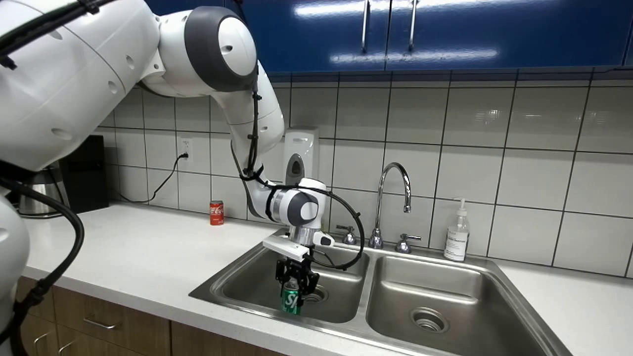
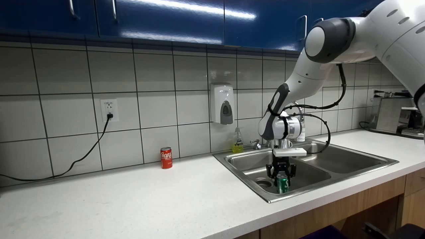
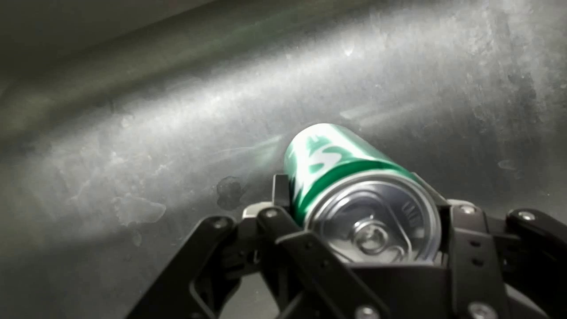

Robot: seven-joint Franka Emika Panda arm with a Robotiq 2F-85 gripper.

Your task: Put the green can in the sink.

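Observation:
The green can [image 1: 290, 303] with a silver top stands roughly upright inside the left basin of the steel double sink [image 1: 367, 291]. It also shows in an exterior view [image 2: 282, 186] behind the sink's front rim [image 2: 244, 177]. In the wrist view the can [image 3: 350, 165] leans away at an angle, with its lid facing the camera. My gripper [image 3: 362, 199] points down, its two fingers close against both sides of the can near the top. The gripper shows in both exterior views [image 1: 293, 286] [image 2: 282, 179]. The can's bottom is at or just above the basin floor; I cannot tell which.
The chrome faucet [image 1: 381, 198] stands behind the sink's divider. The right basin [image 1: 474, 316] lies beside it. A red can [image 1: 216, 212] stands on the counter by the wall. A pump bottle [image 1: 456, 240] and a yellow soap bottle [image 2: 237, 143] stand behind the sink. A wall dispenser [image 2: 221, 103] hangs above.

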